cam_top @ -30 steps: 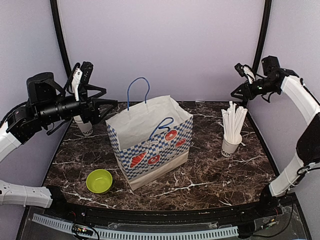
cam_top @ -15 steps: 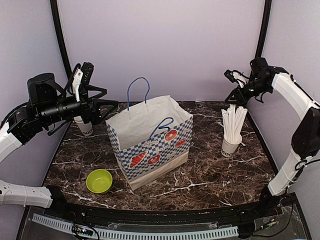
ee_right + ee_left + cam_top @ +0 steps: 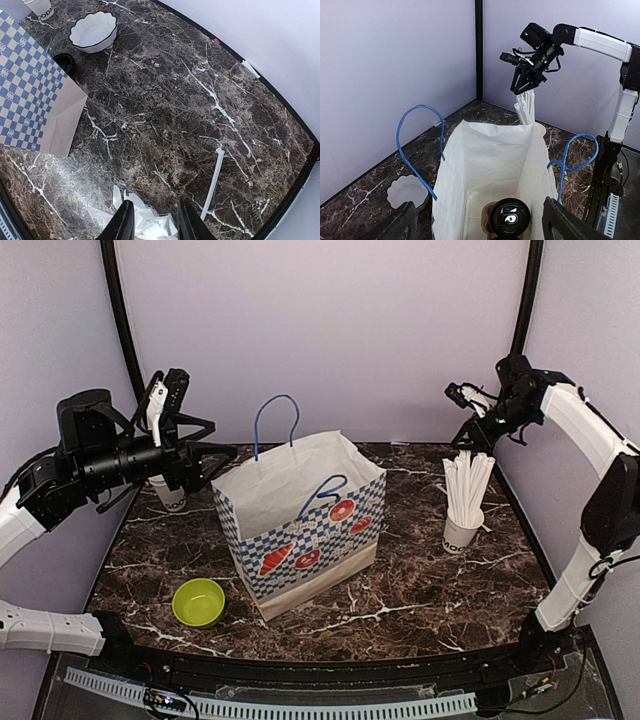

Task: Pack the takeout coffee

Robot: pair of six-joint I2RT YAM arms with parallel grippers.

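One black-lidded white paper cup (image 3: 509,217) was bagged, second cup (image 3: 172,498) stood far left; left gripper (image 3: 215,440) wide and empty, right gripper (image 3: 154,220) slightly open and closing.

Your left arm (image 3: 90,455), black with a white lower link, comes up from its base and lies almost level, its forearm pointing toward the middle. On its end, the left black two-finger gripper (image 3: 222,438) is spread wide, with nothing between the jaws. Your right arm (image 3: 590,430), white with black joints, rises tall along the right side and bends inward at the top. The right black two-finger gripper (image 3: 468,440) points down, its fingers (image 3: 122,225) a narrow gap apart.
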